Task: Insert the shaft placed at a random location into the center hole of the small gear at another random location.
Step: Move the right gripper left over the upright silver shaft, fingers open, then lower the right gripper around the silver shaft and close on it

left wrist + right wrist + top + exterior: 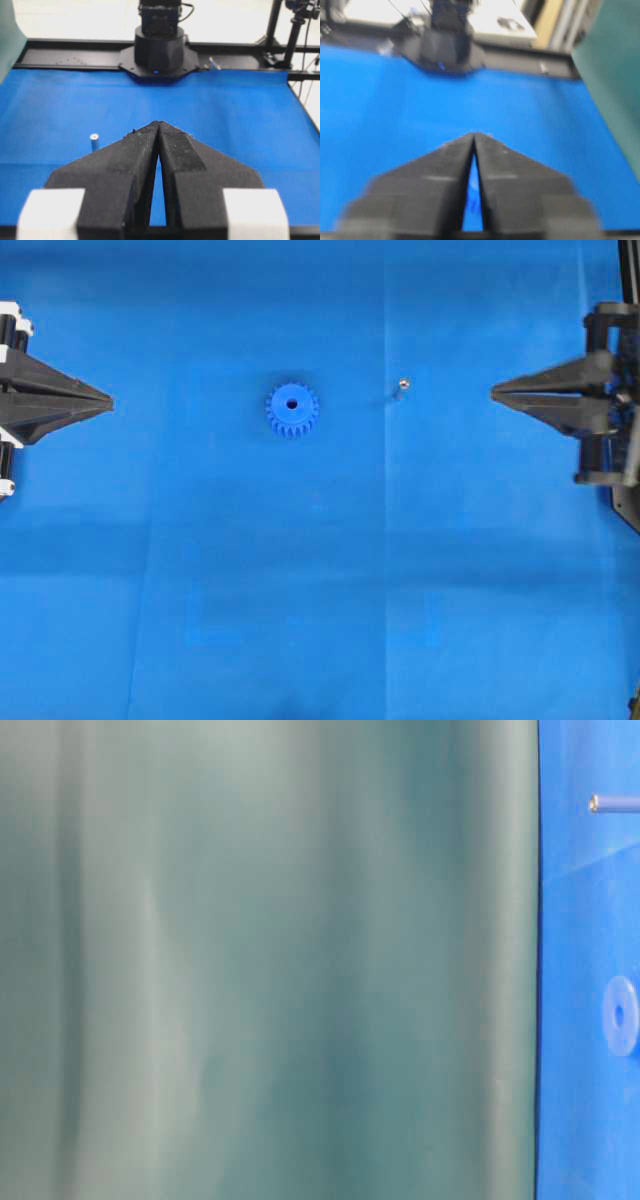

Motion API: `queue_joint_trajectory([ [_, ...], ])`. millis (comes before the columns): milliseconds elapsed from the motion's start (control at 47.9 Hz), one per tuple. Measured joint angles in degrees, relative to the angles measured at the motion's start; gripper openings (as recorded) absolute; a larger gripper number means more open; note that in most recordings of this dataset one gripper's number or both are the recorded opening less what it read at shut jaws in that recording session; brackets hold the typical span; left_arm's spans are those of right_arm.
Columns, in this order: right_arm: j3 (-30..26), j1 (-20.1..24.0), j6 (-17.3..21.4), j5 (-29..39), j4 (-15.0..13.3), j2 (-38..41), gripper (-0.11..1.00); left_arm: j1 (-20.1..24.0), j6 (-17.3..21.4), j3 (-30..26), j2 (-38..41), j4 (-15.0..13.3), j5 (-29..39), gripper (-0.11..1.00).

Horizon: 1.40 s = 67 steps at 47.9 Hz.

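The small gear (292,410) lies flat on the blue mat, left of the middle, with its dark center hole (292,403) facing up. The shaft (401,385) stands upright to its right, a small shiny dot from overhead. In the left wrist view the shaft (94,140) stands ahead and to the left of my fingers. The left gripper (110,400) rests at the far left edge, shut and holding nothing. At the far right the right gripper (493,392) points at the shaft, its tips together and holding nothing. The table-level view shows the shaft (610,804) and the gear (620,1016) at its right edge.
The blue mat (320,590) covers the whole table. The opposite arm's black base (160,50) stands at the far edge in the left wrist view. A green curtain (270,960) fills most of the table-level view. The right wrist view is blurred.
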Motion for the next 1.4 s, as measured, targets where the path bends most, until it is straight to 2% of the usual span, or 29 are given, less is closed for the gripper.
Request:
queue_joint_trajectory([
  [63,0.00,-0.97,0.00,-0.62,0.35,2.20,0.30,0.00,0.00,0.00,0.00,0.00,0.00,0.00],
  [230,0.09,-3.87,0.00,-5.71,1.58,11.34,0.80,0.00,0.00,0.35,0.00,0.00,0.00,0.00],
  [271,0.18,-4.66,0.00,-7.47,1.67,14.15,0.86,-0.09,0.09,0.35,0.00,0.00,0.00,0.00],
  [397,0.26,-7.21,0.00,-13.71,2.02,22.94,0.78,-0.09,0.00,0.53,-0.09,0.00,-0.09,0.00],
  [501,0.18,-8.09,0.00,-18.28,2.46,30.50,0.79,0.00,0.00,0.53,-0.09,0.00,-0.18,0.00],
  [626,-0.70,-8.26,0.00,-22.85,4.92,38.94,0.79,-0.09,0.00,0.70,-0.09,0.00,-0.18,0.00],
  [814,-1.49,-8.35,0.00,-27.77,8.35,47.55,0.78,0.00,-0.09,0.70,-0.18,0.00,-0.09,0.00],
  [961,-1.58,-8.35,0.00,-30.67,10.28,51.42,0.78,-0.09,-0.09,0.70,-0.18,0.00,-0.18,0.00],
  [1128,-2.02,-8.35,0.00,-31.46,10.63,52.82,0.76,-0.09,0.00,0.88,-0.18,0.00,-0.18,0.00],
  [1274,-2.29,-8.35,-0.09,-31.46,10.63,53.35,0.68,0.00,0.00,1.05,-0.18,0.00,-0.18,0.00],
  [1399,-2.55,-8.17,0.00,-31.38,10.63,53.53,0.55,-0.09,-0.09,1.23,-0.26,0.00,-0.18,0.00],
])
